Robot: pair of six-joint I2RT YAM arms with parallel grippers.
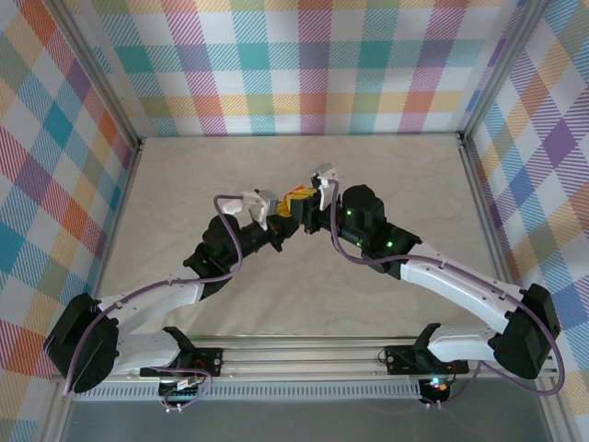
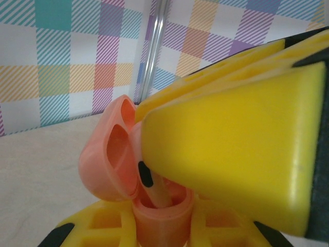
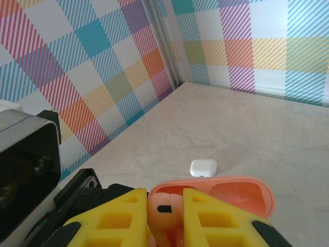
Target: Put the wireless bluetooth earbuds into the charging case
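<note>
Above the middle of the pale marbled table (image 1: 386,184), the left gripper (image 1: 273,214) is clamped on the base of a reddish-orange pebble-shaped charging case (image 2: 162,218), which sits upright between its yellow fingers (image 2: 103,224). The case's lid (image 2: 105,154) is swung open to the left in the left wrist view, with its hollow inside showing. The right gripper (image 3: 165,218) meets it from the other side, pinching a reddish-orange plastic earbud (image 3: 164,206) between its yellow fingers (image 3: 115,218). The earbud's long axis runs nearly upright, leaning a little. Its stem (image 2: 157,193) points down into a well of the case, and its rounded head with a dark oval mark (image 2: 145,174) is uppermost, just beside the lid. A small white pebble-shaped case (image 3: 203,168) lies closed on the table beyond the held pair, well apart from the walls.
</note>
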